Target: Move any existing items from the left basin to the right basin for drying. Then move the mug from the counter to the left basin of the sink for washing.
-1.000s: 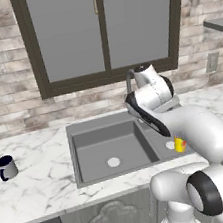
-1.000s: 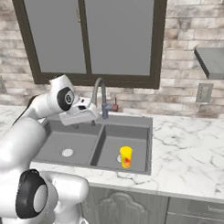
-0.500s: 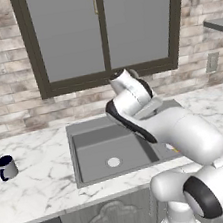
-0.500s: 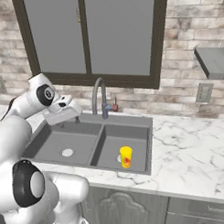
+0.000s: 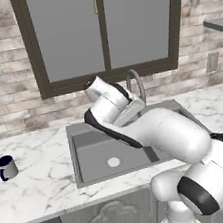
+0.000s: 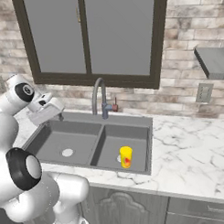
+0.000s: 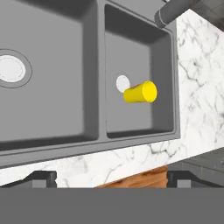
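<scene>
1. Swinging leftward across the sink [image 6: 149,144] over the last second, the arm has carried its hand from near the divider to above the left basin's [image 6: 83,144] far-left corner; the cup and mug have not shifted.
2. In the right base view the gripper [image 6: 54,116] sits at about 10 o'clock from the left drain, just under the wrist. Its fingertips [image 7: 43,177] stand at the far edges of the hand view, so the fingers are spread wide with nothing between them.
3. First half of the task looks done: the yellow cup [image 6: 126,157] stands upright in the right basin [image 6: 140,147], at roughly 3 o'clock from that basin's drain, clear of the front wall. From the hand camera the cup [image 7: 141,92] shows just beside the pale drain.
4. The left basin [image 5: 98,158] holds nothing but its drain, as far as its visible floor shows; the arm hides part of its right side in the left base view, so I cannot vouch for that corner there.
5. Second half is not yet done: the mug [image 5: 6,167] rests on the counter [image 5: 38,180], well apart from the sink, at 9 o'clock from the left basin, handle toward the left.
6. Remaining, by my reading: reach the mug, grip it, and set it in the left basin.
</scene>
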